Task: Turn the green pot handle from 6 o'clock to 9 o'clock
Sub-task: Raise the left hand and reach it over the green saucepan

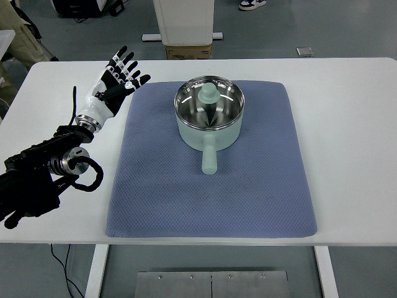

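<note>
In the top view, a white table [347,124] carries a blue-grey quilted mat [248,198] that covers most of its middle. On the far half of the mat stands the green pot [209,115], pale mint on the outside with a shiny steel lid whose mint knob [208,94] sits at its centre. The pot handle [209,158] sticks straight out toward the near edge of the table, at the six o'clock position, lying over the bare mat.

The left hand [116,81] comes in from the picture's left edge on a black arm [37,174] with a looping cable, and it ends in a white wrist section. The hand hovers over the bare table top just beyond the far-left corner of the mat, well apart from the pot and farther still from the handle. Its black and white fingers [127,65] are spread wide and point up and away toward the far side of the table, holding nothing. The pot lies to the right of the hand, with an open strip of mat between them, and the handle tip is both nearer the camera and to the right of the hand.

No right arm shows anywhere along the right edge.

Beyond the table, on the grey floor, stand a white pedestal [183,22] with a cardboard box [188,51] at its foot, and a person's shoe [252,4] shows at the top edge.
</note>
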{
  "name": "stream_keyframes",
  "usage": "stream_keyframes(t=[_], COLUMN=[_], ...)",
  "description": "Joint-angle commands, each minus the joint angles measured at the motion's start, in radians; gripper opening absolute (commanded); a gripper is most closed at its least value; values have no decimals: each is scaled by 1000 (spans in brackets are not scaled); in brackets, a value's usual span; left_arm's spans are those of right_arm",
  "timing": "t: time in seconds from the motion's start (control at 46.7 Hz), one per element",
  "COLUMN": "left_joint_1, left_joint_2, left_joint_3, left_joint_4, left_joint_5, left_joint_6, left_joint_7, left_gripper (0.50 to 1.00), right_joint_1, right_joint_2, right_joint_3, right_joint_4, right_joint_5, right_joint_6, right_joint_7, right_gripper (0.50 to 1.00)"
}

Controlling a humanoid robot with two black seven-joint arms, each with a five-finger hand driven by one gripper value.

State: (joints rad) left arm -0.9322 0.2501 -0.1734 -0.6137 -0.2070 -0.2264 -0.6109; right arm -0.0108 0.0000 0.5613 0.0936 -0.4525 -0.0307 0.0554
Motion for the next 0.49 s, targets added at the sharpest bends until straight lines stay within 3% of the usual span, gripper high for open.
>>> stream_keyframes(t=[0.0, 0.471], left_joint_1=[0, -4], left_joint_2=[0, 15], left_joint_3=[-1, -38], left_joint_4=[0, -8], left_joint_5=[0, 1], left_joint_6=[-2, -7], left_joint_7=[0, 0], left_gripper=[1000, 1000], right_joint_1=[0, 0], right_joint_2=[0, 0], right_joint_3=[0, 0], right_joint_4=[0, 0], right_joint_5=[0, 0], right_joint_6=[0, 0], right_joint_7=[0, 0], right_gripper=[1000, 1000])
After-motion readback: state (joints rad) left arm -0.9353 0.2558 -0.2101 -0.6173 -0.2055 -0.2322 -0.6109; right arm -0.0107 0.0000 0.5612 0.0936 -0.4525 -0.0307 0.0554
